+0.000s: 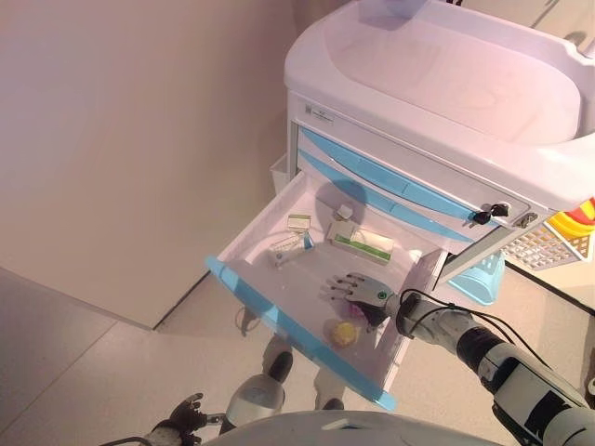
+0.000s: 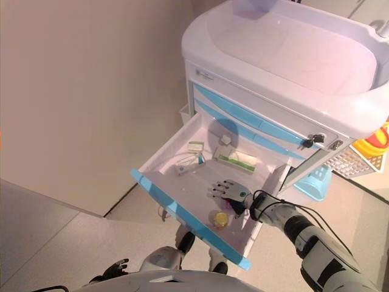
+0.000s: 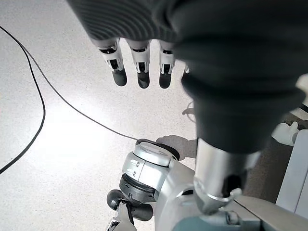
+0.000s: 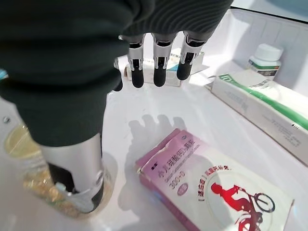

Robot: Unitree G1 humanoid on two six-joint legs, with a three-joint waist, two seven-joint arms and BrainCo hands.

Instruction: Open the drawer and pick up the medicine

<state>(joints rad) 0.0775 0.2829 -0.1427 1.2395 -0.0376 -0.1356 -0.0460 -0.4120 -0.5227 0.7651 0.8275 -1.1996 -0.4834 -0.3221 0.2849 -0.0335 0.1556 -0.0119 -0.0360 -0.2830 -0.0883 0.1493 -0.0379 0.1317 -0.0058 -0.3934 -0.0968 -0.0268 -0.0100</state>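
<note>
Over the pulled-out drawer (image 1: pixel 244 290) of the medical cart (image 1: pixel 446 84), the robot's right hand (image 1: pixel 358 290) hovered with its fingers (image 4: pixel 156 67) straight and spread, holding nothing. Directly under the palm lay a pink medicine box (image 4: pixel 211 192), flat on the drawer's white bottom, and my guess was that's what it was lining up on, since the hand sat right above it, not touching as far as I could tell. By the thumb side stood a small jar (image 2: pixel 219 219) with yellowish stuff in it, close to the blue drawer front. Beyond the fingertips were a long green-and-white box (image 1: pixel 361 243), a white bottle (image 4: pixel 265 58) near the back wall, and a couple of small cartons (image 1: pixel 287 249) further off. So the drawer part looked done, and the picking up wasn't.

The left hand (image 3: pixel 139 67) hung low at the robot's side over bare floor (image 3: pixel 57 53), fingers loose and open, nothing in it, probably just kept out of the way.

Room-wise: pale speckled floor, a plain beige wall (image 1: pixel 139 139) beside the cart, and a light blue basket (image 1: pixel 479 279) hooked on the cart's right side.
</note>
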